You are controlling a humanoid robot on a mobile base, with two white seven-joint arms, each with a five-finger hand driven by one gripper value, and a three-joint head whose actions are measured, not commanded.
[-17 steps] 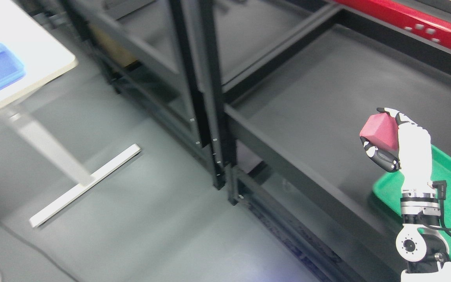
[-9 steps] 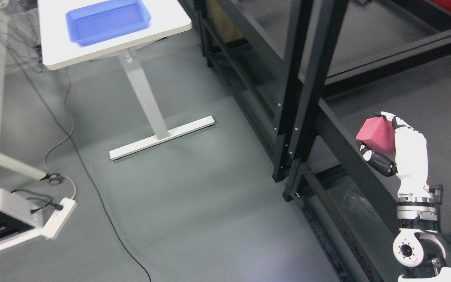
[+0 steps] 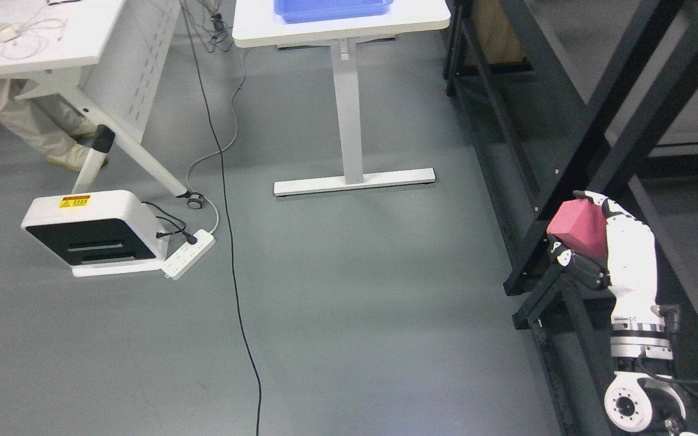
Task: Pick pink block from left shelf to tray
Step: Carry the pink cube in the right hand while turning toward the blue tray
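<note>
In the head view, the right hand (image 3: pixel 603 248) rises from the lower right corner with its fingers (image 3: pixel 582 269) curled around the pink block (image 3: pixel 576 229), held up in the air just in front of the black shelf frame (image 3: pixel 567 157) (the block touches nothing but the hand). Well apart, at the top edge, a blue tray (image 3: pixel 331 9) sits on a white surface (image 3: pixel 340 24). On the grey floor (image 3: pixel 355 315) at left stand a white box (image 3: pixel 91 233) and a power strip (image 3: pixel 190 257), with a black cable (image 3: pixel 237 284) trailing past.
</note>
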